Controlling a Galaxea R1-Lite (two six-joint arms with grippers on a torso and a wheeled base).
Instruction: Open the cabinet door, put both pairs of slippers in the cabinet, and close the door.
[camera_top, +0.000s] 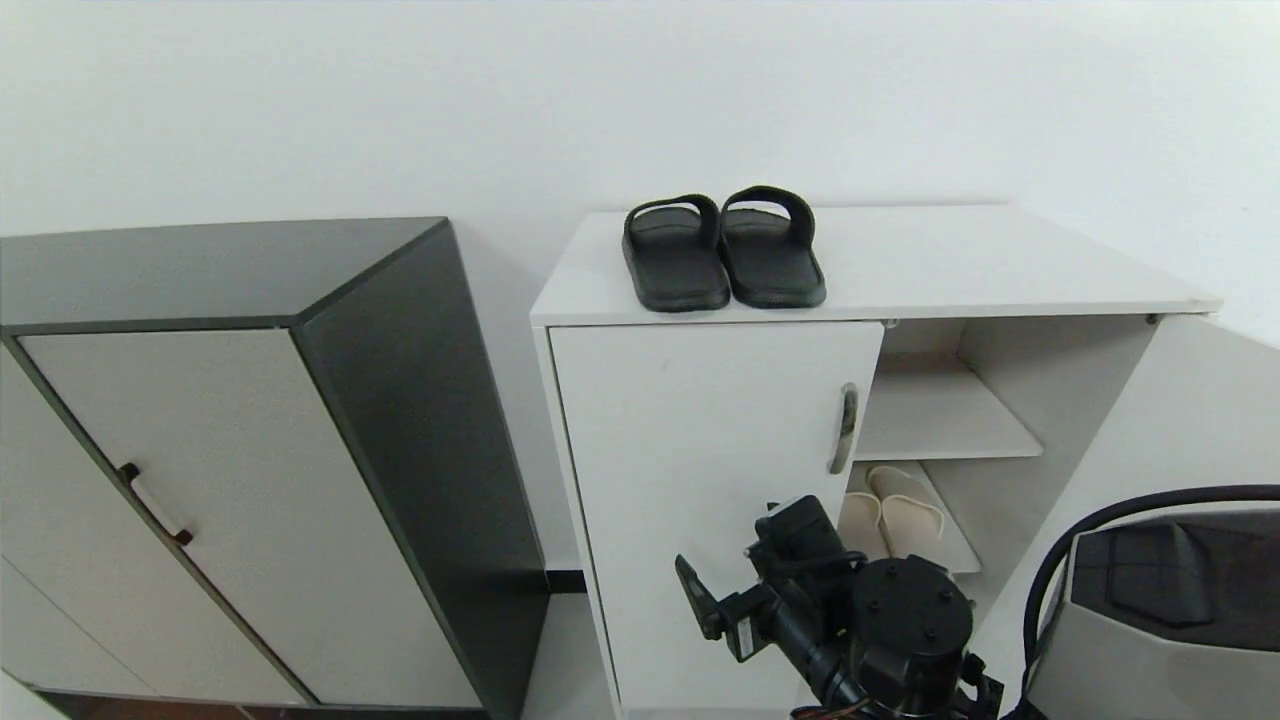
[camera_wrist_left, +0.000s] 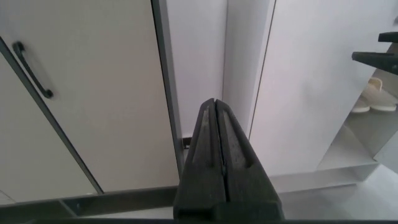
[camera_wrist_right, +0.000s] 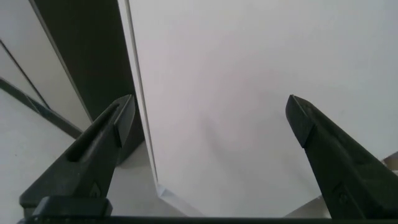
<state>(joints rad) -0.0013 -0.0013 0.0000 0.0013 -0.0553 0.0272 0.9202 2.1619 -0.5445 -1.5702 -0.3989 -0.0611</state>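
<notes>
A pair of black slippers (camera_top: 722, 250) stands on top of the white cabinet (camera_top: 950, 260). The cabinet's right door (camera_top: 1160, 410) is swung open; its left door (camera_top: 700, 440) with a metal handle (camera_top: 845, 428) is closed. A pair of beige slippers (camera_top: 890, 520) lies on the lower shelf inside, and they show in the left wrist view as beige slippers (camera_wrist_left: 373, 96). My right gripper (camera_top: 745, 575) hangs open low in front of the closed left door (camera_wrist_right: 249, 93), with nothing between the fingers (camera_wrist_right: 99, 149). My left gripper (camera_wrist_left: 214, 106) is shut and empty, pointing at the gap between the two cabinets.
A dark cabinet (camera_top: 240, 270) with a pale door and dark handle (camera_top: 155, 505) stands left of the white one, a narrow gap between them. The upper shelf (camera_top: 940, 415) inside the white cabinet is bare. A white wall runs behind.
</notes>
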